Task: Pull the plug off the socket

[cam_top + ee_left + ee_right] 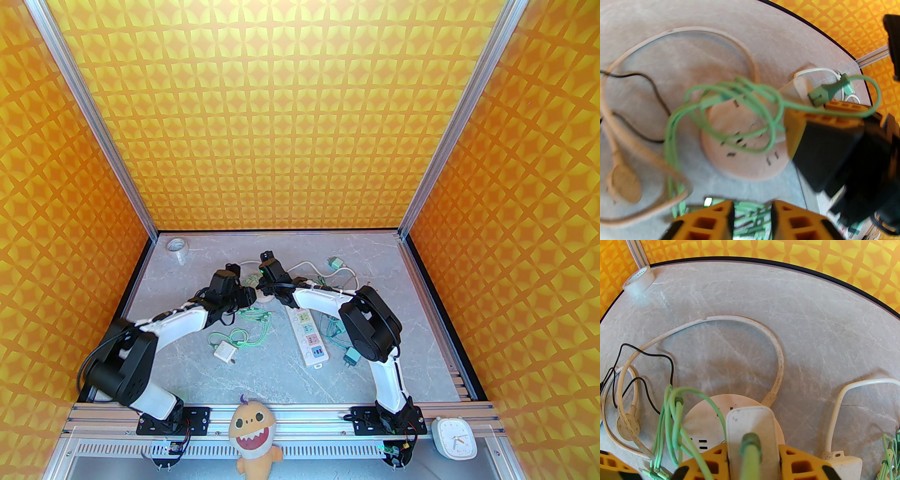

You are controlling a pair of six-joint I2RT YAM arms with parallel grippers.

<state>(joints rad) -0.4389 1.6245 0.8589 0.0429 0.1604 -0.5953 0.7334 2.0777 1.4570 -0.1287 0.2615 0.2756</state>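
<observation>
**Right gripper clamped on plug; pull not yet made**

Left: the left gripper [752, 204] hangs low over the table [262, 379], near the round white socket [740, 400]. Its jaws stand narrowly apart with strands of loose green cable [669, 145] in the gap. Whether they pinch anything cannot be told. Judged purpose: to steady the socket or hold the slack clear while the other arm pulls.

Centre: the plug [750, 422], a white block with a green connector [751, 441] on its top, stands upright on the socket and appears seated. The right gripper [751, 448] is closed on it, one finger on each flat side, a hold suited to a straight pull away from the face. The socket lies loose on the table, so I judge it liable to lift with the plug unless pinned.

Right: the long white power strip [310, 342] lies flat, partly beneath the right arm and apart from both grippers. No plug shows in its visible outlets.
</observation>
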